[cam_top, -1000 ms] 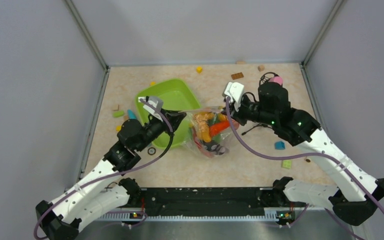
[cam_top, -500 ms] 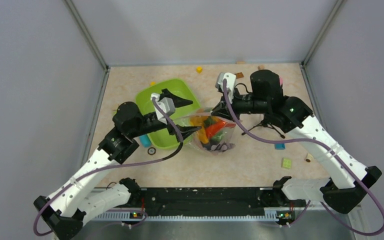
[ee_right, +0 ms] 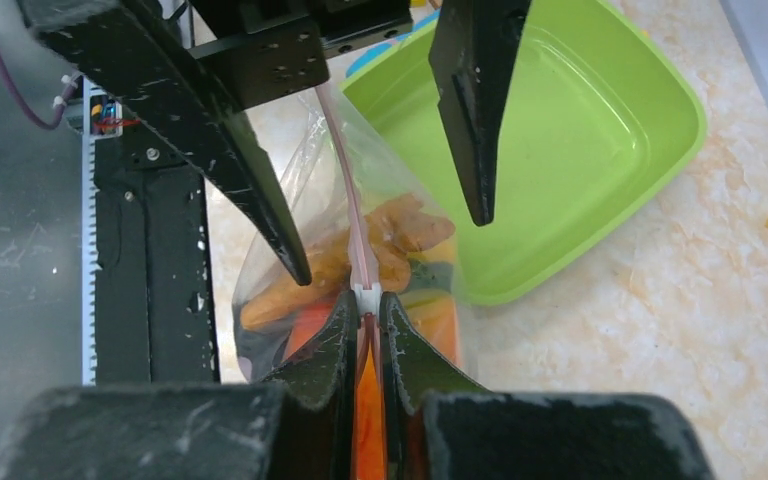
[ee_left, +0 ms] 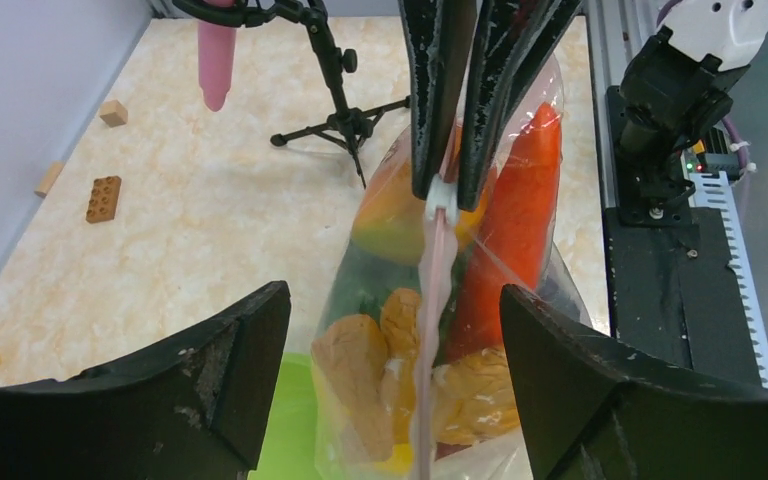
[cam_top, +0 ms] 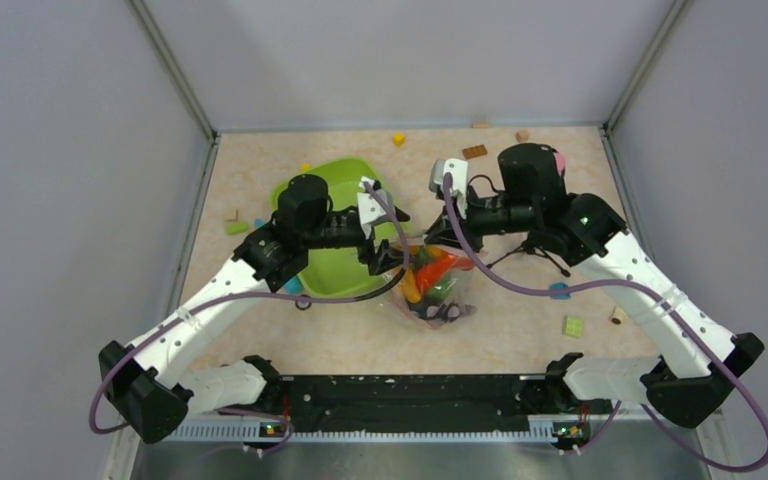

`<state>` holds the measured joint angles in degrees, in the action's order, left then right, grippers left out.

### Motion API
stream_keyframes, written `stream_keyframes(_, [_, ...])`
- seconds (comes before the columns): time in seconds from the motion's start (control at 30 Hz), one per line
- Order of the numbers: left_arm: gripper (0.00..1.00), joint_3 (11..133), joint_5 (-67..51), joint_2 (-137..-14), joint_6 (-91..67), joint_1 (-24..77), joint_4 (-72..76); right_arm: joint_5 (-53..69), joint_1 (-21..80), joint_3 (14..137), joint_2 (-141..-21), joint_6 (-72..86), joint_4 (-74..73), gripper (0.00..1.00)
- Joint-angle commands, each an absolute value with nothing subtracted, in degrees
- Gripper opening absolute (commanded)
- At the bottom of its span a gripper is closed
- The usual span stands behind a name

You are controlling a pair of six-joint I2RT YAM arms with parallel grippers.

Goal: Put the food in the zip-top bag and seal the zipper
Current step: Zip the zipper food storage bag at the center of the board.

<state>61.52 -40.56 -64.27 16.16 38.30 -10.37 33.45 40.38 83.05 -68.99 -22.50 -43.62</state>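
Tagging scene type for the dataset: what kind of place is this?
Likely a lab robot cell, not a kitchen: grey panel walls around the table, toy food in a bag, scattered blocks.

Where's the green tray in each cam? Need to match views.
Top external: tray left of centre, partly under the left arm.
Left wrist: only a green sliver at the bottom edge, left of the bag.
Right wrist: upper right, beyond the bag.
Shared landmark: the bag of food, right beside the tray in every view.
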Motion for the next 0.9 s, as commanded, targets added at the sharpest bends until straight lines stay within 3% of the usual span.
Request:
stream_keyframes(0.0, [0.73,65.6,-44.3,-65.8,17.7,38.2,-11.1,36.5,40.1,85.4,-66.4,-25.1,-40.8,0.0])
stream_keyframes(0.07, [0.54,65.4,-47.0,-66.5,17.2,38.4,-11.6,36.7,40.1,85.4,-66.6,-25.2,-40.7,0.0])
stream_keyframes(0.17, [0.01,63.7,-45.2,-67.2,15.4,38.9,-10.1,38.2,40.1,84.8,-66.8,-26.6,-40.8,0.0])
stream_keyframes(0.27, [0.0,61.8,-39.6,-66.4,13.1,38.9,-8.4,35.3,40.1,84.9,-66.7,-28.3,-42.9,0.0])
stream_keyframes(0.43, [0.0,54.9,-25.4,-60.2,6.1,39.0,-3.7,18.8,40.0,83.7,-65.5,-30.1,-48.6,0.0])
stream_keyframes(0.6, [0.0,48.9,-20.2,-52.8,6.6,38.9,-1.9,9.6,40.0,83.2,-64.3,-32.7,-56.1,0.0])
stream_keyframes(0.87, [0.0,45.7,-18.6,-49.3,7.5,38.9,-1.1,6.3,40.1,83.0,-60.8,-32.0,-56.9,0.0])
